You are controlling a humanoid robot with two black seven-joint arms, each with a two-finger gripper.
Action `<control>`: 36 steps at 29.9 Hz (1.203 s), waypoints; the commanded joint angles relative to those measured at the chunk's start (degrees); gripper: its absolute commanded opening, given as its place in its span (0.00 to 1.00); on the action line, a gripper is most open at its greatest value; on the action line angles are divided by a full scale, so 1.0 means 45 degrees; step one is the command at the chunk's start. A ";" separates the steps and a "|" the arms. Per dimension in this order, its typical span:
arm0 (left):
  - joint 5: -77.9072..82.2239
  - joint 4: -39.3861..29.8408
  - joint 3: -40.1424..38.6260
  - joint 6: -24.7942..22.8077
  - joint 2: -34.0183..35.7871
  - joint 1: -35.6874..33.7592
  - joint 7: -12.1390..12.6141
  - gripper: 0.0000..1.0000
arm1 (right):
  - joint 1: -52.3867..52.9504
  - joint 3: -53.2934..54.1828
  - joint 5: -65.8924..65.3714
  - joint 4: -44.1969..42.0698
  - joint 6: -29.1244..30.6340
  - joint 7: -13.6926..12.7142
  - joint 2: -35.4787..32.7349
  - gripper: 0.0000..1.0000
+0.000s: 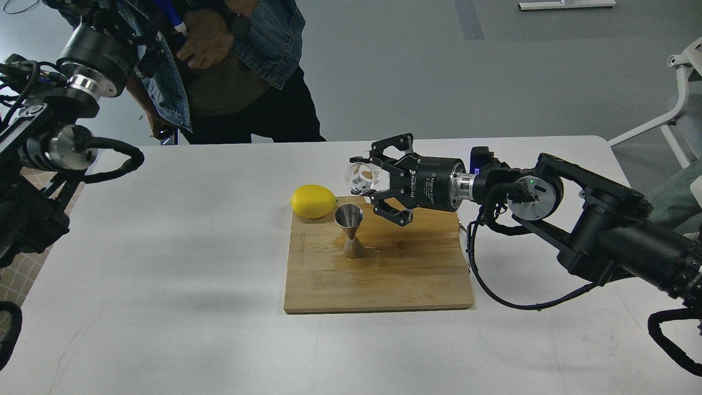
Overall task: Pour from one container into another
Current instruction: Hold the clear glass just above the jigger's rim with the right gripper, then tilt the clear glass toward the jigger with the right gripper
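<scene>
My right gripper [371, 181] is shut on the small clear glass tumbler [361, 178], which lies tipped on its side with its mouth pointing left. It hangs just above and slightly right of the steel hourglass jigger [349, 230], which stands upright on the wooden board [378, 274]. The board looks wet around the jigger's foot. My left arm [66, 109] rises at the far left edge; its gripper is only partly in view.
A yellow lemon [313, 201] rests at the board's back left corner, close to the jigger. A person in a denim jacket [230, 60] stands behind the white table [164, 247]. A white chair frame [677, 104] is at the right.
</scene>
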 commanded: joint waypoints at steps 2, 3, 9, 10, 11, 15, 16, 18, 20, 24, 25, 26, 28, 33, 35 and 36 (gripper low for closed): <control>0.0002 0.0000 0.0001 0.0000 0.0003 0.0000 -0.0010 0.98 | -0.0004 0.0001 -0.0013 0.0002 0.0096 -0.0001 0.0000 0.43; 0.0002 0.0000 0.0001 0.0000 0.0003 0.0000 0.0009 0.98 | -0.0004 0.0001 -0.0013 0.0002 0.0116 -0.0001 0.0000 0.43; 0.0002 0.0019 0.0001 0.0000 0.0003 0.0000 -0.0010 0.98 | -0.0004 0.0001 -0.0013 0.0002 0.0175 -0.0001 0.0000 0.43; -0.0018 0.0019 0.0001 0.0000 0.0003 0.0000 0.0009 0.98 | -0.0004 0.0001 -0.0033 0.0002 0.0194 -0.0001 0.0000 0.43; 0.0002 0.0019 0.0001 0.0000 0.0003 0.0000 0.0009 0.98 | -0.0004 0.0001 -0.0033 0.0002 0.0175 -0.0001 0.0000 0.43; 0.0002 0.0019 0.0001 0.0000 0.0003 0.0000 -0.0010 0.98 | -0.0004 0.0001 -0.0091 0.0002 0.0194 -0.0001 0.0019 0.43; -0.0018 0.0019 0.0001 0.0000 0.0003 0.0000 0.0009 0.98 | 0.0016 -0.0018 -0.0227 0.0002 0.0194 -0.0001 0.0019 0.43; 0.0002 0.0019 0.0001 0.0000 0.0022 0.0000 0.0009 0.98 | 0.0074 -0.0213 -0.0306 0.0002 0.0194 0.0019 0.0019 0.43; 0.0002 0.0039 0.0001 0.0000 0.0003 0.0000 0.0009 0.98 | 0.0094 -0.0292 -0.0306 0.0002 0.0194 0.0038 0.0038 0.43; 0.0002 0.0039 0.0020 0.0000 0.0003 0.0000 0.0009 0.98 | 0.0094 -0.0311 -0.0306 0.0002 0.0214 0.0038 0.0039 0.43; 0.0002 0.0039 0.0020 0.0000 0.0003 0.0000 0.0009 0.98 | 0.0094 -0.0312 -0.0306 0.0002 0.0272 0.0038 0.0039 0.43; 0.0002 0.0039 0.0001 0.0000 0.0022 0.0000 0.0009 0.98 | 0.0094 -0.0312 -0.0306 0.0002 0.0272 0.0058 0.0039 0.43; 0.0002 0.0039 0.0001 -0.0019 0.0022 0.0000 0.0009 0.98 | 0.0075 -0.0312 -0.0307 -0.0018 0.0292 0.0058 0.0039 0.43; -0.0018 0.0039 0.0001 -0.0019 0.0042 0.0000 0.0009 0.98 | 0.0074 -0.0312 -0.0326 -0.0018 0.0409 0.0077 0.0000 0.43; -0.0018 0.0019 0.0001 -0.0019 0.0042 0.0000 0.0009 0.98 | 0.0074 -0.0312 -0.0326 0.0002 0.0428 0.0077 0.0000 0.43; -0.0018 0.0019 0.0001 -0.0019 0.0042 0.0000 0.0009 0.98 | 0.0074 -0.0331 -0.0326 -0.0018 0.0429 0.0077 0.0000 0.43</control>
